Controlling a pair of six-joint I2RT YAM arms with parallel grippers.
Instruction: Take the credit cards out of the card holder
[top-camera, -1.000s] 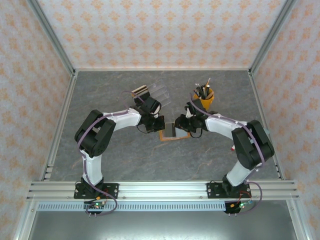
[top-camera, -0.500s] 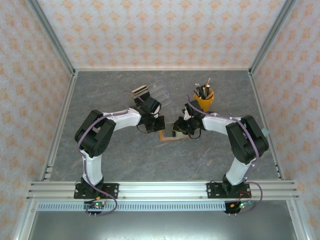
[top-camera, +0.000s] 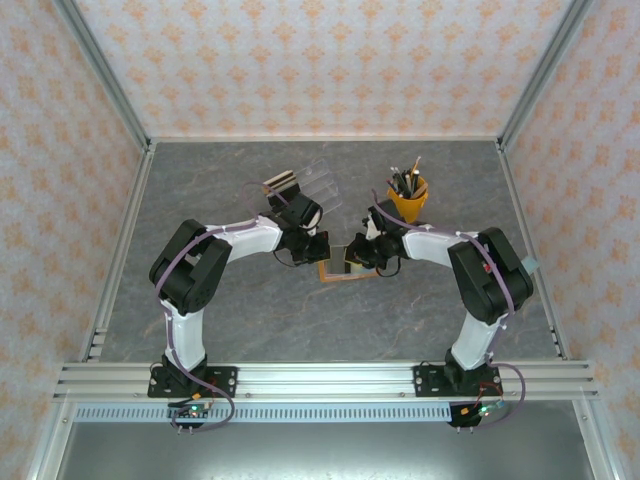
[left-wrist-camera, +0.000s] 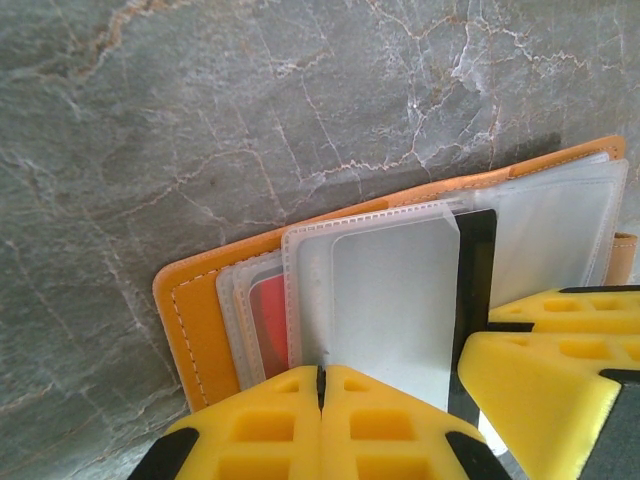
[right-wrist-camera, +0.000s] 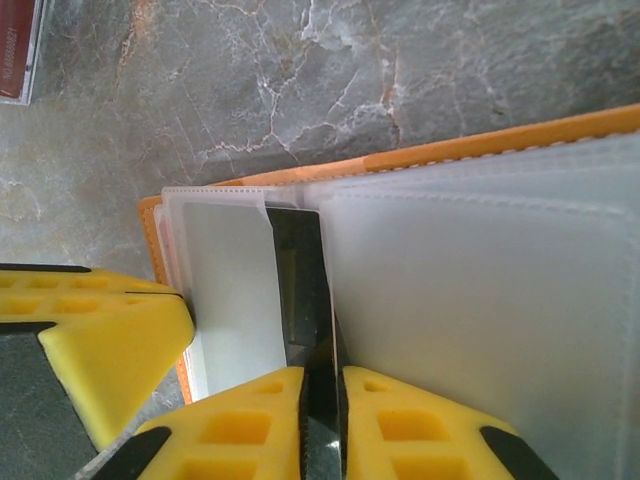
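The orange card holder (top-camera: 350, 270) lies open on the grey table between both arms, its clear sleeves fanned out (left-wrist-camera: 200, 320) (right-wrist-camera: 480, 150). My left gripper (left-wrist-camera: 322, 378) is shut on the edge of a clear sleeve (left-wrist-camera: 385, 300) and holds it upright. A black credit card (right-wrist-camera: 300, 290) (left-wrist-camera: 475, 280) sticks out between the sleeves, with my right gripper (right-wrist-camera: 322, 400) closing on its edge. A red card (left-wrist-camera: 272, 325) sits in a sleeve further left. The two grippers (top-camera: 322, 250) (top-camera: 352, 255) nearly touch over the holder.
A yellow cup of pens (top-camera: 407, 195) stands behind the right arm. A clear plastic box (top-camera: 318, 182) and a small striped block (top-camera: 281, 183) lie behind the left arm. A dark red item (right-wrist-camera: 18, 50) lies on the table beside the holder.
My right arm has swung left onto the card holder and its jaws are closing on the black card. The left gripper has stayed shut in place.
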